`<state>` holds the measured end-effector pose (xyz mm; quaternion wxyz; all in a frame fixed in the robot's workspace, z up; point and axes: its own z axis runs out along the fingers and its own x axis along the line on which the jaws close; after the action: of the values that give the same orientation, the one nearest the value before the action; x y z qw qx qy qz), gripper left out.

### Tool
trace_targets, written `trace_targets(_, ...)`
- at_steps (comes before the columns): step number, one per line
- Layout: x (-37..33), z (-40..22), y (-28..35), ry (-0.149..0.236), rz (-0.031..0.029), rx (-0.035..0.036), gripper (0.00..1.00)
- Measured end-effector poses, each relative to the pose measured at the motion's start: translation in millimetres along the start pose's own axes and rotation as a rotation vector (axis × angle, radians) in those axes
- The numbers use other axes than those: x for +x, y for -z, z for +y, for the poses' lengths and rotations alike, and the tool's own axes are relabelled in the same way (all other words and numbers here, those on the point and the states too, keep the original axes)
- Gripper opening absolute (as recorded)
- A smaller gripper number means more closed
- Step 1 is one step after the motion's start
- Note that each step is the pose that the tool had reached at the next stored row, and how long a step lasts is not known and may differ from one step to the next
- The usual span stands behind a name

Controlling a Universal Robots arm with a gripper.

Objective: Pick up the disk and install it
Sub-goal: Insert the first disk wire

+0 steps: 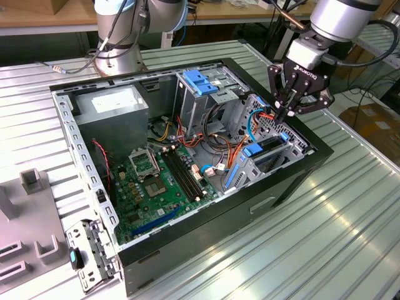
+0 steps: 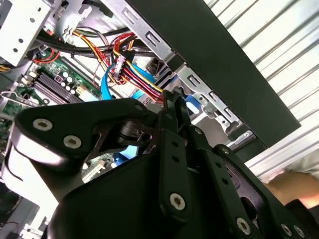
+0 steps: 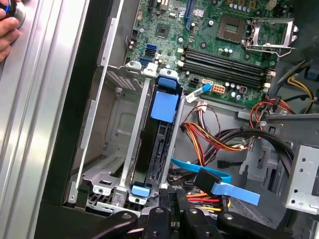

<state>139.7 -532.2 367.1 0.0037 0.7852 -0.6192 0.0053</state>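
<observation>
Black gripper links sit right up against the lens in both wrist views, and the gripper [image 1: 289, 114] itself hangs over the drive cage [image 1: 265, 156] at the case corner on the exterior view's right. Fingers [image 2: 172, 107] look pinched together with something thin between them, so I'd call it closed and holding.

Disk [image 3: 158, 149] is already standing on edge in the cage slot, blue rails top and bottom, with the blue tab [image 3: 164, 106] facing up toward the motherboard [image 3: 224, 45] side. So by my read this is the cable-connecting part, not the pickup.

To do this bit well, I reckon:
- push the plug straight into its socket, and not against the drive body
- keep the closed tips centred on the socket so the plug doesn't cock sideways
- watch the cable bundle [image 2: 132, 69] and the blue ribbon [image 3: 224, 184], they're just beside the tips and could snag
- go slow, the plug should slide in rather than be forced

A hand [image 3: 7, 22] rests on the table edge [image 3: 35, 99], well apart from the cage.
</observation>
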Motion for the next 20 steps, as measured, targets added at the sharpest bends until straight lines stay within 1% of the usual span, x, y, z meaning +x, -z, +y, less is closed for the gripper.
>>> trace_targets(11, -0.2, 1.5, -0.3, -0.004, -0.0001, 0.0, 0.16)
trace_targets(15, -0.2, 1.6, -1.0, -0.054, 0.0002, -0.0007, 0.16)
trace_targets(17, -0.2, 1.6, -1.9, -0.095, 0.0001, -0.0012, 0.16)
trace_targets(20, 1.8, 3.4, -2.3, -0.098, 0.0, -0.0013, 0.16)
